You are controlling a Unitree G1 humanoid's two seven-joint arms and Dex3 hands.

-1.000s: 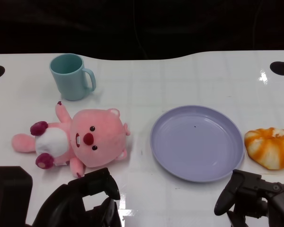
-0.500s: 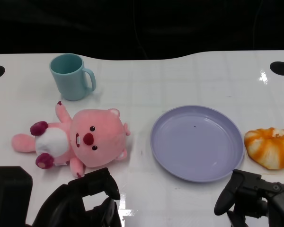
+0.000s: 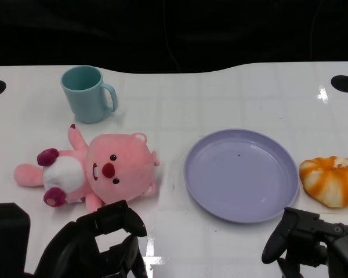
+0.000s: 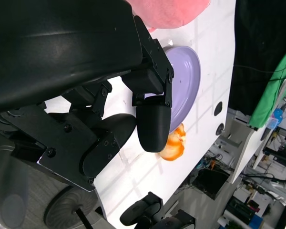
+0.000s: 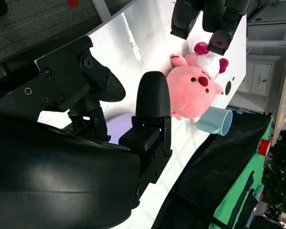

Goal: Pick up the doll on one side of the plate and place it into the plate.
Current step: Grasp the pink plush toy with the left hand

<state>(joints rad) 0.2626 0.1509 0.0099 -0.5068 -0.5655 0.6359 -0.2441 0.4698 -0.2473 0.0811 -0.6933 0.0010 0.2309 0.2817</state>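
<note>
white tabletop (image 3: 220,98) under dark backdrop, glossy, faint grid lines. pink plush doll (image 3: 98,171) lying on its back to the left of the lavender plate (image 3: 240,174), apart from it, not yet in it; plate bare. teal mug (image 3: 88,94) standing beyond the doll; orange-and-white plush pumpkin (image 3: 332,180) just beside the plate's far right rim. left hand (image 3: 98,243) at the lower left, fingers nearly shut, just starting to open, holding nothing, fingertips (image 3: 130,220) now just short of the doll's near edge. compared with half a second back: left hand edged forward and slightly up toward the doll, forearm shell shifted left in frame; doll, plate, mug unmoved. reads as the approach to the grasp just starting. right hand (image 3: 313,246) low at the near right, fingers nearly shut, empty, unchanged. likely next: reach over the soft head or body, close, lift, carry right to the plate.
</note>
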